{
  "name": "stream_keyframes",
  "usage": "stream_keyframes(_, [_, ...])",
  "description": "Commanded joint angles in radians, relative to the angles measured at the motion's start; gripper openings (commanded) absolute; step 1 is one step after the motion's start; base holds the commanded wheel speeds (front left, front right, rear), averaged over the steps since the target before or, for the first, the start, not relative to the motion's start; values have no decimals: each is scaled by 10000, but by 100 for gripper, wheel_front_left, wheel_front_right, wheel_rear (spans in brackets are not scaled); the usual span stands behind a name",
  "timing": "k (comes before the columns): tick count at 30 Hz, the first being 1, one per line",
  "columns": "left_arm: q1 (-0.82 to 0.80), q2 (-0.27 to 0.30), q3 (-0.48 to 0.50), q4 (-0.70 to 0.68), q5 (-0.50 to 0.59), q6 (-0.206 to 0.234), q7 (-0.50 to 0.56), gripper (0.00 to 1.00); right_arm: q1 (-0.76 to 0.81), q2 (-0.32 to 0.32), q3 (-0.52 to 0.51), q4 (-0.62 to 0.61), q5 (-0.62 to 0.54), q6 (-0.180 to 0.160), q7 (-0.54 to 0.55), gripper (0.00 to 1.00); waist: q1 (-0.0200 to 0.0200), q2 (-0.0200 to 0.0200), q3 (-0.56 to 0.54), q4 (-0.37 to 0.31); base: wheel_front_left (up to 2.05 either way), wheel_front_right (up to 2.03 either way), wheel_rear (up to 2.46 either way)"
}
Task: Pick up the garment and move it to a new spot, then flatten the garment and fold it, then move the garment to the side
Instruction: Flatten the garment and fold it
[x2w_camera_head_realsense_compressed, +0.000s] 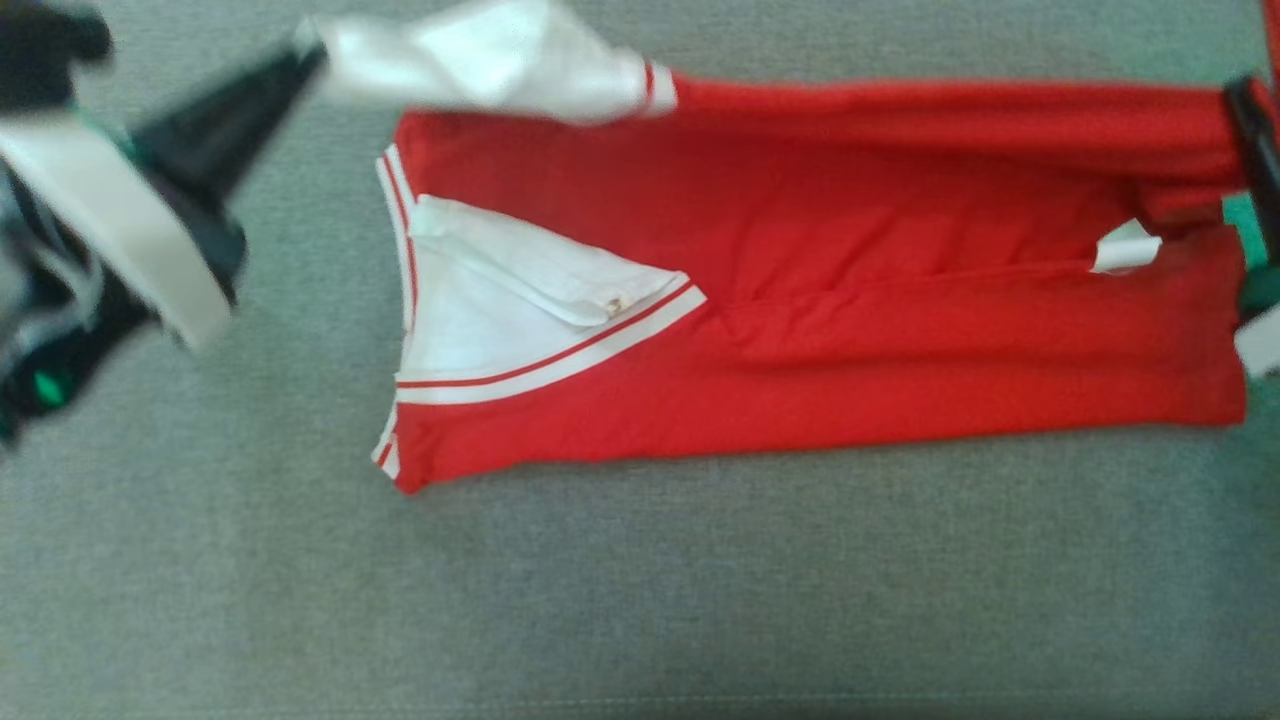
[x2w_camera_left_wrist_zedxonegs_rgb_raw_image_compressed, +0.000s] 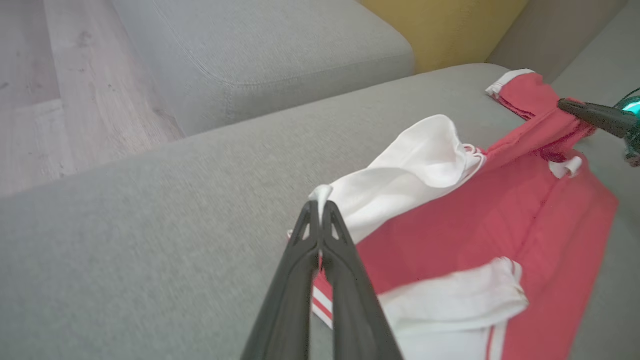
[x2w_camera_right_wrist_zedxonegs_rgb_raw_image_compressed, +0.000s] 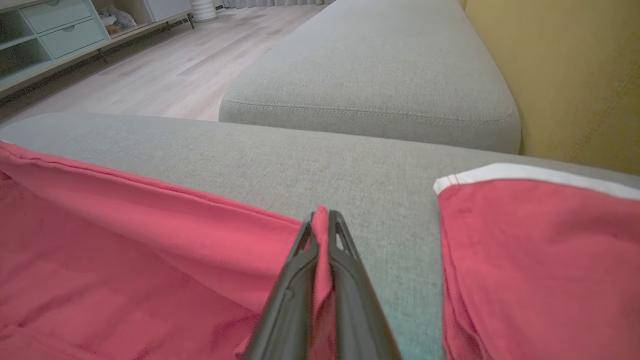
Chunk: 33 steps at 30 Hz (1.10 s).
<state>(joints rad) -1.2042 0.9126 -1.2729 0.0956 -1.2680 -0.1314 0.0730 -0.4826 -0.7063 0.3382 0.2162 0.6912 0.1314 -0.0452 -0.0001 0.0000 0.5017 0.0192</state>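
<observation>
The garment (x2w_camera_head_realsense_compressed: 820, 300) is a red shirt with white sleeves and a white striped collar, lying lengthwise on the grey sofa cushion (x2w_camera_head_realsense_compressed: 600, 600). My left gripper (x2w_camera_head_realsense_compressed: 310, 55) at the upper left is shut on the tip of a white sleeve (x2w_camera_left_wrist_zedxonegs_rgb_raw_image_compressed: 410, 170), lifting it off the cushion; in the left wrist view the left gripper (x2w_camera_left_wrist_zedxonegs_rgb_raw_image_compressed: 320, 205) pinches a white corner. My right gripper (x2w_camera_head_realsense_compressed: 1245, 110) at the far right edge is shut on the red hem; in the right wrist view the right gripper (x2w_camera_right_wrist_zedxonegs_rgb_raw_image_compressed: 322, 217) has a red fold (x2w_camera_right_wrist_zedxonegs_rgb_raw_image_compressed: 200, 225) clamped between its fingers.
A second grey cushion (x2w_camera_right_wrist_zedxonegs_rgb_raw_image_compressed: 370, 75) lies beyond the one bearing the shirt, with a yellow backrest (x2w_camera_right_wrist_zedxonegs_rgb_raw_image_compressed: 575, 75) beside it. Wooden floor (x2w_camera_left_wrist_zedxonegs_rgb_raw_image_compressed: 60, 90) and a low shelf unit (x2w_camera_right_wrist_zedxonegs_rgb_raw_image_compressed: 50, 35) lie past the sofa edge.
</observation>
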Motion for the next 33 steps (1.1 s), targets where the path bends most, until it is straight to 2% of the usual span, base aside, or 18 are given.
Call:
stream_keyframes(1, [-11, 616, 436, -409, -153, 98, -150, 0, 576, -413, -208, -338, -4, -7, -59, 0, 1, 0, -146, 152, 0, 0, 0])
stream_keyframes(6, [1181, 939, 224, -1567, -335, 485, -368, 0, 1673, -221, -854, -615, -113, -7, 6, 0, 1, 0, -251, 363, 0, 0, 0])
stream_keyframes(15, [2743, 802, 40, -2220, -431, 1049, -489, 0, 2800, 446, -1396, -772, -447, -7, 199, 0, 1, 0, -407, 477, 0, 0, 0])
stream_keyframes(16, [2906, 741, 31, -2222, -457, 1090, -536, 0, 2912, 544, -1416, -746, -487, -7, 214, 11, 1, 0, -466, 482, 0, 0, 0])
stream_keyframes(17, [3057, 672, 22, -2214, -447, 1143, -600, 0, 3015, 653, -1489, -694, -557, -7, 196, 36, 1, 0, -542, 484, 0, 0, 0])
stream_keyframes(18, [3197, 586, 18, -2185, -407, 1231, -738, 0, 3110, 806, -1641, -614, -634, -7, 135, 100, 1, 0, -630, 488, 0, 0, 0])
stream_keyframes(20, [3475, 339, 10, -2087, -247, 1452, -1121, 100, 3345, 1216, -2016, -469, -787, -7, -50, 100, 1, 0, -865, 519, 0, 0, 0])
stream_keyframes(22, [3712, 51, 16, -1865, 234, 1826, -1814, 100, 3688, 1684, -2369, -393, -1013, -7, -279, 100, 1, 0, -1179, 551, 0, 0, 0])
stream_keyframes(24, [4001, -298, 34, -1497, 885, 2408, -2678, 100, 4079, 2274, -2869, -341, -1288, -7, -609, 100, 1, 0, -1540, 585, 0, 0, 0])
stream_keyframes(25, [4001, -298, 34, -1497, 885, 2408, -2678, 100, 4079, 2274, -2869, -341, -1288, -7, -609, 100, 1, 0, -1540, 585, 0, 0, 0])
stream_keyframes(26, [4466, -783, 265, -1147, 1258, 3123, -3174, 100, 4468, 2951, -3419, -311, -1612, -7, -965, 100, 1, 0, -1920, 628, 0, 0, 0])
stream_keyframes(27, [4748, -1037, 472, -1007, 1434, 3474, -3278, 100, 4639, 3307, -3668, -296, -1778, -7, -1132, 100, 1, 0, -2128, 644, 0, 0, 0])
stream_keyframes(28, [5063, -1311, 796, -918, 1609, 3814, -3323, 100, 4795, 3656, -3920, -272, -1948, -7, -1272, 100, 1, 0, -2299, 669, 0, 0, 0])
stream_keyframes(31, [6392, -2364, 2742, -1028, 2786, 4767, -3340, 100, 5059, 4669, -4668, -82, -2363, -7, -1553, 100, 1, 0, -2782, 791, 0, 0, 0])
stream_keyframes(33, [7482, -3073, 3878, -1167, 3796, 5164, -3343, 100, 5024, 5181, -5096, 122, -2644, -7, -1647, 100, 1, 0, -3022, 922, 0, 0, 0])
